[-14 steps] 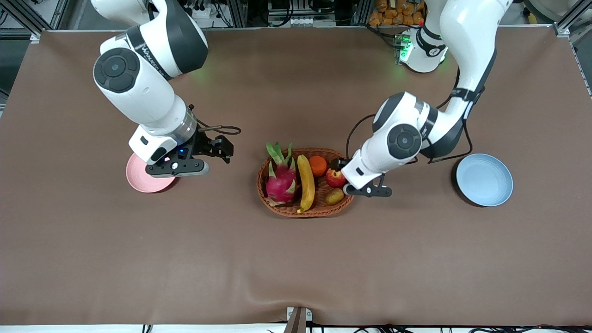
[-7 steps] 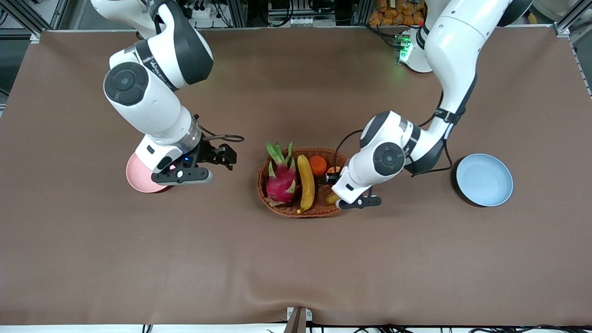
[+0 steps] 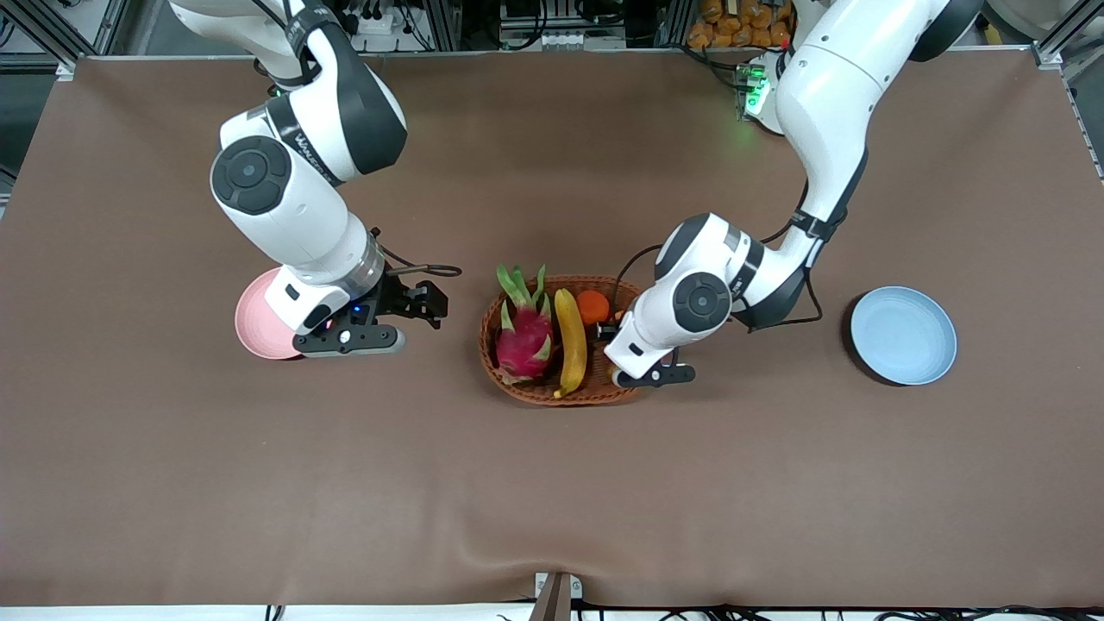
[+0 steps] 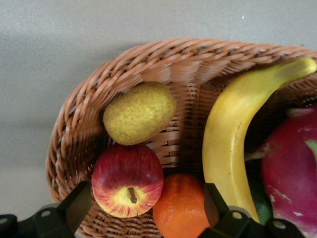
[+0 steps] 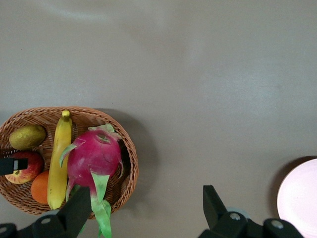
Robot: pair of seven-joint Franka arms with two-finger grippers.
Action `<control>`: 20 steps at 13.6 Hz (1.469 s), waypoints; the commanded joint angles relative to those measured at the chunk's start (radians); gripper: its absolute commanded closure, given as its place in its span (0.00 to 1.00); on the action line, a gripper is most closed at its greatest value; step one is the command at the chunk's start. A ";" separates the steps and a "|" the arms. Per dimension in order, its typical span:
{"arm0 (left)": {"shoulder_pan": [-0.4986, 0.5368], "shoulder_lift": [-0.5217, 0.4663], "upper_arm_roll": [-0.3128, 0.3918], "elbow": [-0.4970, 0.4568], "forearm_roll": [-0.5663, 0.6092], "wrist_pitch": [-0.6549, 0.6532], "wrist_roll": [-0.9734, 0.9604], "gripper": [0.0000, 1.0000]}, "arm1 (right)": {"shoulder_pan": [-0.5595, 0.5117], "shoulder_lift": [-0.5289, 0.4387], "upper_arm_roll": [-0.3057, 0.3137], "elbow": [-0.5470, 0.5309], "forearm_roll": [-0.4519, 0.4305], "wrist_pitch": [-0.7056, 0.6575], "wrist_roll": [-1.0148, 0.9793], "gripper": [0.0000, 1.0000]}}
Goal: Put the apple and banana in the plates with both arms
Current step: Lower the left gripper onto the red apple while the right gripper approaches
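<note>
White left arm [image 3: 828, 103] bent, pincer [image 4: 143, 210] open over apple [image 4: 128, 179].

Brown table [image 3: 552, 483]: wicker basket [image 3: 517, 386], 2 plates [image 3: 903, 335].

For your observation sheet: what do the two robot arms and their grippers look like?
Both the left arm and the right arm have glossy white shells with black joint bands and round dark caps. Thin black cables loop beside each wrist. The left gripper and right gripper are black; a green light glows at the left base.
</note>
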 commanded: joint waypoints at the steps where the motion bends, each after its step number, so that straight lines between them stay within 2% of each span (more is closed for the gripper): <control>1: -0.020 0.021 0.016 0.018 0.065 -0.001 -0.042 0.00 | 0.011 0.021 -0.010 0.026 0.017 0.008 0.006 0.00; 5: -0.022 0.038 0.016 0.019 0.104 -0.003 -0.061 0.00 | 0.012 0.032 -0.008 0.026 0.018 0.025 0.006 0.00; 6: -0.022 0.046 0.016 0.021 0.102 -0.003 -0.064 0.00 | 0.014 0.036 -0.008 0.026 0.020 0.031 0.003 0.05; 10: -0.029 0.057 0.016 0.021 0.102 -0.003 -0.067 0.00 | 0.021 0.059 -0.007 0.026 0.050 0.064 -0.008 0.59; 11: -0.034 0.057 0.016 0.021 0.104 -0.003 -0.065 0.00 | 0.025 0.065 -0.007 0.026 0.081 0.076 -0.010 0.64; 13: -0.034 0.063 0.016 0.021 0.102 -0.003 -0.067 0.00 | 0.025 0.074 -0.007 0.026 0.098 0.084 -0.010 0.60; 14: -0.035 0.063 0.016 0.021 0.104 -0.003 -0.067 0.04 | 0.025 0.079 -0.007 0.026 0.100 0.091 -0.010 0.55; 16: -0.032 0.060 0.016 0.021 0.105 -0.009 -0.061 0.45 | 0.029 0.091 -0.003 0.026 0.100 0.108 -0.008 0.45; 17: -0.032 0.057 0.016 0.021 0.105 -0.015 -0.065 0.63 | 0.035 0.094 -0.003 0.026 0.100 0.111 -0.008 0.35; 18: -0.032 0.051 0.016 0.022 0.105 -0.023 -0.065 0.75 | 0.035 0.102 -0.003 0.026 0.100 0.120 -0.008 0.27; 19: -0.031 0.043 0.016 0.027 0.105 -0.047 -0.064 0.81 | 0.035 0.102 -0.003 0.026 0.100 0.125 -0.008 0.20; 20: -0.026 0.028 0.016 0.030 0.105 -0.079 -0.062 0.82 | 0.035 0.107 -0.003 0.026 0.100 0.125 -0.008 0.08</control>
